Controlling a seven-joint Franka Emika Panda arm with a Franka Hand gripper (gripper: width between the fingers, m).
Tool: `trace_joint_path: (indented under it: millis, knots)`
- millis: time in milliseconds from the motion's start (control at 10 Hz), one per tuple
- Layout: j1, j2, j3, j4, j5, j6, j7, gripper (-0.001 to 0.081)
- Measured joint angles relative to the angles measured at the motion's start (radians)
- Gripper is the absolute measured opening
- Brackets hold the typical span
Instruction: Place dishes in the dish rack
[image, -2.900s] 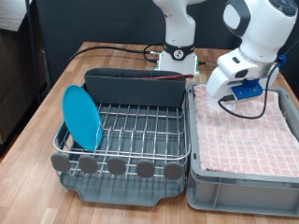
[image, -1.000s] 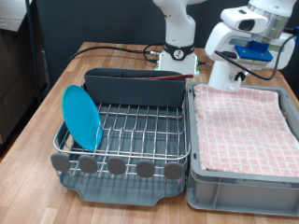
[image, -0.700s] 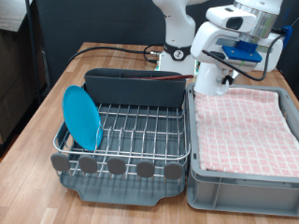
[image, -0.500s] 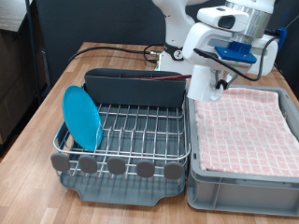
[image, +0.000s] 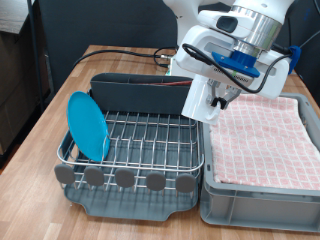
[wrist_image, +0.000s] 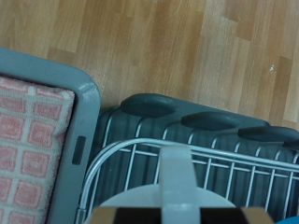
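Note:
My gripper (image: 214, 97) is shut on the white mug (image: 200, 100) and holds it tilted in the air over the right end of the dish rack (image: 150, 140), near the grey caddy (image: 140, 95). In the wrist view the mug's rim and handle (wrist_image: 173, 187) fill the lower middle, with the rack's wires (wrist_image: 234, 168) and the round knobs (wrist_image: 149, 105) beneath. The blue plate (image: 87, 125) stands upright in the rack's left end. A thin reddish-brown strip, the wooden spoon (image: 160, 88), lies along the caddy.
The grey crate lined with pink checkered cloth (image: 262, 140) sits right of the rack and also shows in the wrist view (wrist_image: 37, 140). Both rest on a wooden table (image: 60, 95). The robot base (image: 190, 60) and black cables stand behind the caddy.
The arm rose from the back of the crate with the mug in its gripper and swung to the exterior view's left, over the rack's right end.

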Motion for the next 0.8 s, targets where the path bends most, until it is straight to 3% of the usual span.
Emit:
trace_joint_path:
  millis: [400,700,800]
  knots:
    - [-0.013,0.021,-0.003,-0.008,0.090,0.123,0.005,0.0070]
    - [-0.020,0.057,-0.020,0.005,0.104,0.157,0.027,0.0070]
    - [-0.034,0.068,-0.011,0.013,0.148,0.161,0.006,0.0070]
